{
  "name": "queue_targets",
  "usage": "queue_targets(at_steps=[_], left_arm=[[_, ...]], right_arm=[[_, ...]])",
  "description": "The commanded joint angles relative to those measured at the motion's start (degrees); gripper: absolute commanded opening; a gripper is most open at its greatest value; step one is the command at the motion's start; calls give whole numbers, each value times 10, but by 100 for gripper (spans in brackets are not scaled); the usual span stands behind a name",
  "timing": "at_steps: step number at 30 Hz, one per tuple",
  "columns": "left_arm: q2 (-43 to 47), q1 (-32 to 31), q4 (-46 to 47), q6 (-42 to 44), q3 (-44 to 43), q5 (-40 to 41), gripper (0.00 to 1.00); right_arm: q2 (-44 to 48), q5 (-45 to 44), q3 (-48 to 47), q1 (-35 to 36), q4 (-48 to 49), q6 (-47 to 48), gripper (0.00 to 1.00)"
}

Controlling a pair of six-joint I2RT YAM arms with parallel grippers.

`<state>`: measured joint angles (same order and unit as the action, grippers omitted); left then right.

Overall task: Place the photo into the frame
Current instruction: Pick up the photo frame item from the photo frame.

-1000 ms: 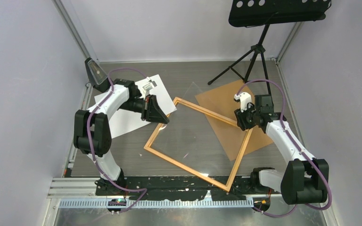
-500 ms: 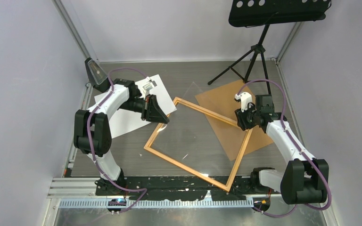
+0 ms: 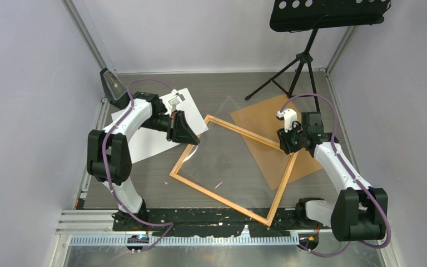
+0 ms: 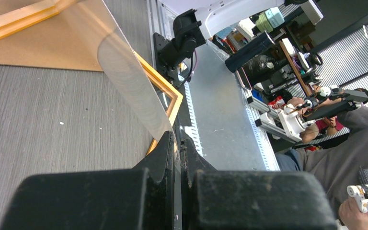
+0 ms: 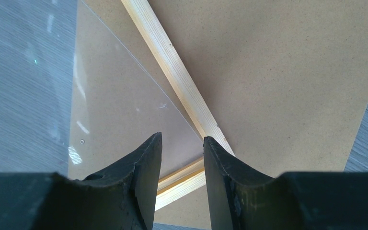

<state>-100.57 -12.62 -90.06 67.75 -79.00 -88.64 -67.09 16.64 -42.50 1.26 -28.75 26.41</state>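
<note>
The photo (image 3: 144, 142) lies white side up at the back left, partly under my left arm. On the table's middle, the orange frame (image 3: 219, 199) lies flat, its right corner over the brown backing board (image 3: 306, 161). My left gripper (image 3: 194, 142) is shut on an edge of the clear transparent sheet (image 3: 228, 139), holding it tilted above the frame. From the left wrist, the fingers (image 4: 178, 139) pinch the sheet (image 4: 129, 86) over the frame's corner (image 4: 172, 98). My right gripper (image 3: 285, 146) hovers open above the frame's right corner (image 5: 172, 62) and the board (image 5: 278, 72), holding nothing (image 5: 182, 143).
A black music stand on a tripod (image 3: 306, 61) stands at the back right. A dark wedge-shaped object (image 3: 111, 83) sits in the back left corner. My left arm's wrist camera is above the photo. Grey walls close in both sides.
My left gripper has stayed still, holding the clear sheet. The right arm has stayed still.
</note>
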Motion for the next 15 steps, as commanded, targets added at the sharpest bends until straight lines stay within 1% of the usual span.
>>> queue_targets(at_steps=[1, 15], left_arm=[[7, -3, -85, 13, -12, -67, 0], [6, -5, -85, 12, -19, -71, 0]], right_arm=[[15, 8, -5, -4, 13, 0, 44], [15, 8, -3, -4, 13, 0, 44]])
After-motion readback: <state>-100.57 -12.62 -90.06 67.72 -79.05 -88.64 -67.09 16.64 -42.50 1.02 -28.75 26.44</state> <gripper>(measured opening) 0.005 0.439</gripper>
